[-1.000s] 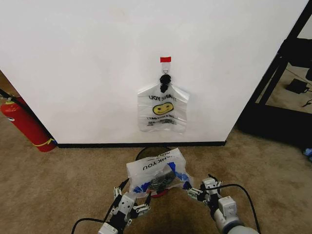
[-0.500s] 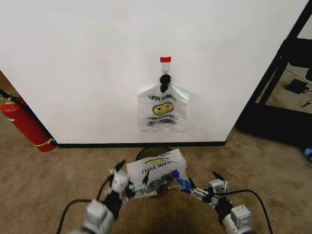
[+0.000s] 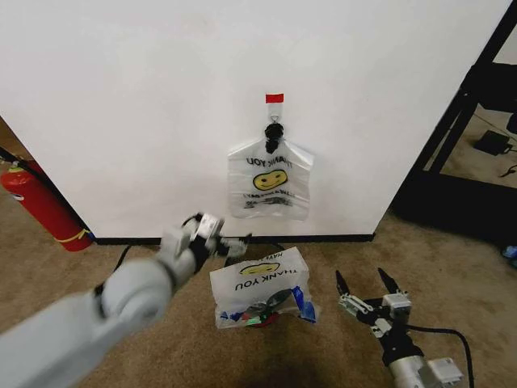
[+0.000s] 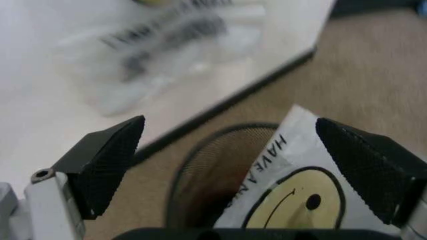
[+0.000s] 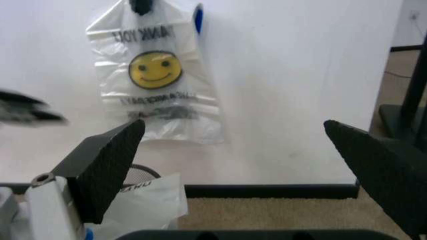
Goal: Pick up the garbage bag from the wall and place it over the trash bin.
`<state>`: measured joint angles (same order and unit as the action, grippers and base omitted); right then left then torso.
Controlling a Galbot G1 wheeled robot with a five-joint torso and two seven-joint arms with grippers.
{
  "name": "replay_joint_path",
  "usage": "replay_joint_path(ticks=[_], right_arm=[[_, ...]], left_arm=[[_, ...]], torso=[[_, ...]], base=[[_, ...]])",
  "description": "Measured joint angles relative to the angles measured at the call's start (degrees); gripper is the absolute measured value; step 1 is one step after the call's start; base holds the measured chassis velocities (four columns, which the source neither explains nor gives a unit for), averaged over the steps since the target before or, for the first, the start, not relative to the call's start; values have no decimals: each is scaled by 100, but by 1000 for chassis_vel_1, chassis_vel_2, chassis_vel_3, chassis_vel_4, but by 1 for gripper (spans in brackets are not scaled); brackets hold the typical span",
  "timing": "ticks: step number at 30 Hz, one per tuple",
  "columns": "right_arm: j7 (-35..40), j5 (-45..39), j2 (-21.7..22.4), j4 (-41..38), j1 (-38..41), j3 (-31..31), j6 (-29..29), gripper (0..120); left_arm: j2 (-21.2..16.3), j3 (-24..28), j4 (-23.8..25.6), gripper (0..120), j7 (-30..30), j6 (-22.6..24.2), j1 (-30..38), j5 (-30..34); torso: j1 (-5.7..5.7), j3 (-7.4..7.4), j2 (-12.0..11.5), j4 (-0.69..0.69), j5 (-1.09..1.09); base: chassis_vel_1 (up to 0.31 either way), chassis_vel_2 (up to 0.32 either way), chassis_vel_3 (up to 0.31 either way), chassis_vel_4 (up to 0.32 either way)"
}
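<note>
The garbage bag (image 3: 260, 288) is seen in the lower centre of the head view, draped loosely over the trash bin (image 3: 257, 250), whose dark rim shows as a thin arc just above the bag's upper edge, with a trace of red at the bag's lower edge. The bag's yellow smiley face and black lettering are turned upward, and blue marks lie along its lower right corner. The left gripper (image 3: 216, 235) is found left of centre, raised above the carpet (image 3: 97, 275) near the baseboard and just up and left of the bag, apart from it; its fingers are spread and empty. In the left wrist view the bag (image 4: 293, 195) and the mesh rim of the bin (image 4: 200, 165) are framed between the two released fingers (image 4: 107, 160). The right gripper (image 3: 368, 289) is placed at the lower right of the head view, right of the bag and not touching it, with its fingers parted and nothing held. On the white wall (image 3: 121, 97) at the upper centre, a like bag (image 3: 270, 183) is hung from a black tie (image 3: 272, 139) under a red patch (image 3: 275, 99). A red fire extinguisher (image 3: 42, 204) is leaned at the left edge.
</note>
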<state>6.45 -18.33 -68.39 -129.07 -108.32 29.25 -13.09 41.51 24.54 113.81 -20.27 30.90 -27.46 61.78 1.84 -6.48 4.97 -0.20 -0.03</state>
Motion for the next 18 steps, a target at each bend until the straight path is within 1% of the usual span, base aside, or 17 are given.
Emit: replay_joint_path(ticks=[1,3,5,6,9,13,15,18], right_arm=[[-15,20,-14,0,-23,4,-22,100],[-24,62,-38,-1,-56,8,-40,100],[-25,69,-52,-14,-64,4,-41,100],[-25,69,-52,-14,-64,4,-41,100],[-15,69,-43,-29,-58,-2,-18,100],[25,22,23,6,-3,24,51,100],[31,11,28,8,4,27,59,100],[79,-50,61,11,36,60,109,100]], left_arm=[[132,237,-271,100,63,61,246,14],[344,611,-827,100,162,165,676,79],[485,843,-1273,100,188,206,973,120],[485,843,-1273,100,188,206,973,120],[585,1150,-1829,98,302,256,1304,41],[623,1438,-2058,97,464,321,1445,44],[636,1458,-2081,97,473,329,1450,60],[771,1550,-2260,93,449,381,1463,242]], torso=[[0,0,0,1,4],[0,0,0,1,2],[0,0,0,2,4],[0,0,0,2,4],[0,0,0,3,4],[0,1,0,5,4],[0,1,0,5,4],[0,1,0,3,4]], base=[[0,0,0,0],[0,0,0,0],[0,0,0,0],[0,0,0,0],[0,0,0,0],[0,0,0,0],[0,0,0,0],[0,0,0,0]])
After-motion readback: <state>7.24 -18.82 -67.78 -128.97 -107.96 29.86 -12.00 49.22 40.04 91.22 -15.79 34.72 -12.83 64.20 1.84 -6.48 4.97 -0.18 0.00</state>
